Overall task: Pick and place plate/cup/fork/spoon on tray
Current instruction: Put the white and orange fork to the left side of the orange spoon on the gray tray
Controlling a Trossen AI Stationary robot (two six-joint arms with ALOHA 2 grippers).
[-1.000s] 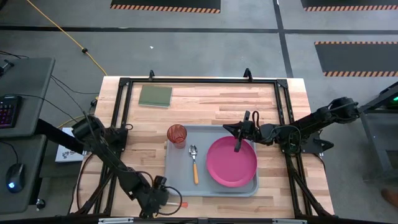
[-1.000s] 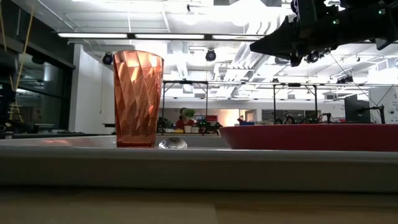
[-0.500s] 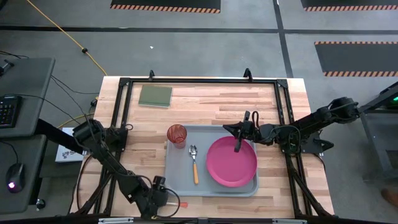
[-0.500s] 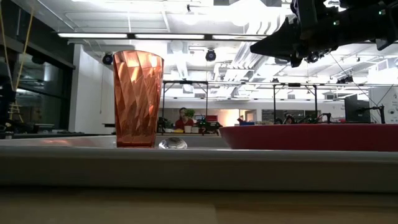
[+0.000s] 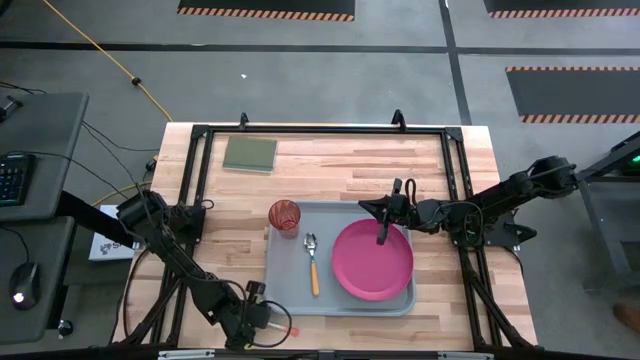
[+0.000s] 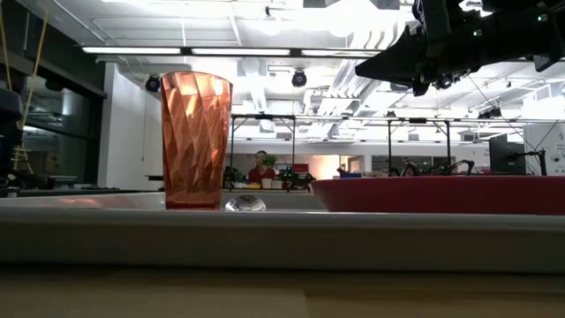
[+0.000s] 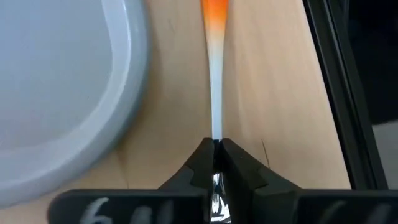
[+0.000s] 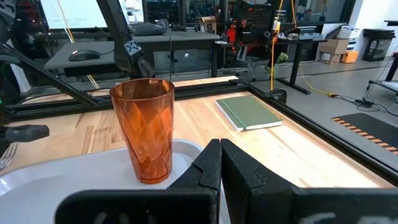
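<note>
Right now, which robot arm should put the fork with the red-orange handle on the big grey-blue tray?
The left arm. Its gripper is already shut on the slim fork, just off the tray's near edge. The right gripper hangs shut and empty above the round pink plate, farther away.

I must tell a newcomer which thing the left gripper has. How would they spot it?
Find the grey-blue tray mid-table, then the bare wood by its front left corner. There the left gripper is shut on the fork. Unlike the spoon lying in the tray, it is off the tray.
</note>
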